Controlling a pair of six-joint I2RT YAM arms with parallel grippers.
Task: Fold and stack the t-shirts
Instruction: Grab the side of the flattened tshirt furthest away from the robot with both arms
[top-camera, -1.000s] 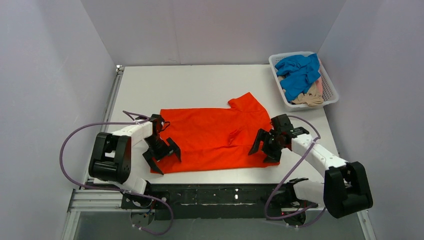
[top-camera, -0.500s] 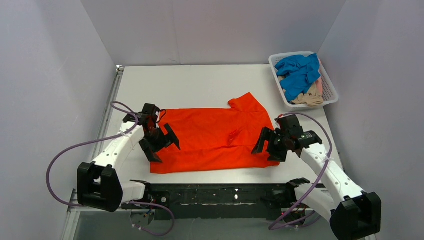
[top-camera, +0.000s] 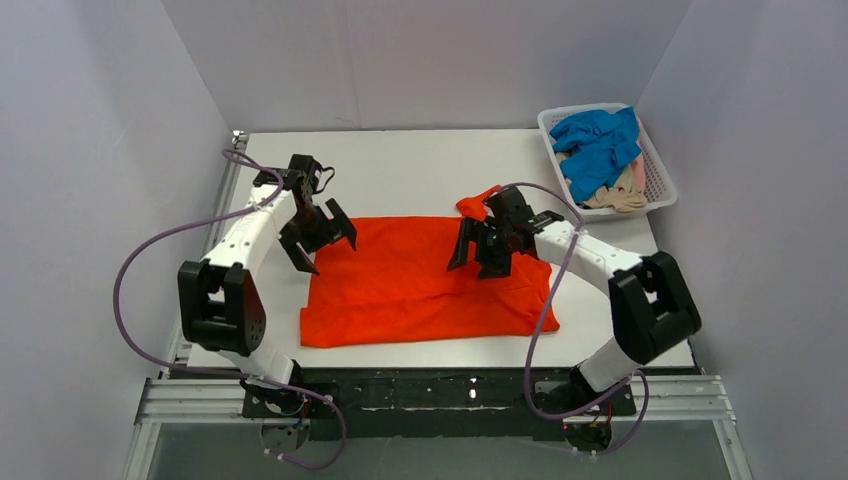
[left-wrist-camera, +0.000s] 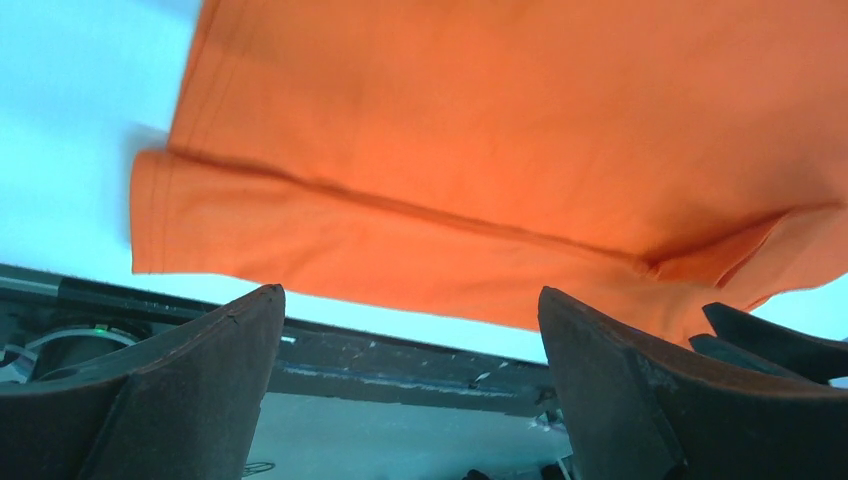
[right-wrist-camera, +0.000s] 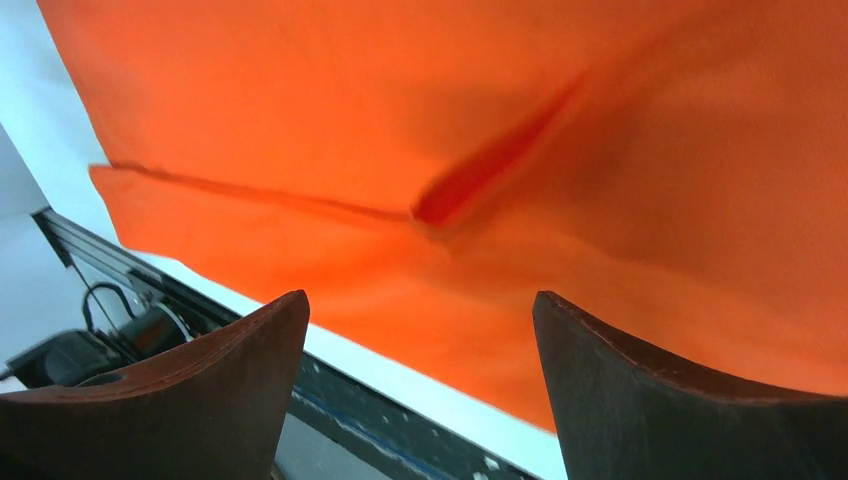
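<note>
Left end effector (top-camera: 324, 247): fingers apart, nothing held, poised above the far-left corner of the orange-red t-shirt (top-camera: 420, 285).
Right end effector (top-camera: 477, 259): fingers apart, empty, above the middle of the t-shirt's right half.
I judge both are set wide to pinch the far edge together for a fold.
Orange-red t-shirt: spread flat mid-counter (top-camera: 400, 170), its near edge doubled over in a band.
Blue t-shirt (top-camera: 600, 145) and beige-pink t-shirt (top-camera: 626, 190): heaped in the white mesh basket (top-camera: 553, 160) at the far-right corner, awaiting folding.
</note>
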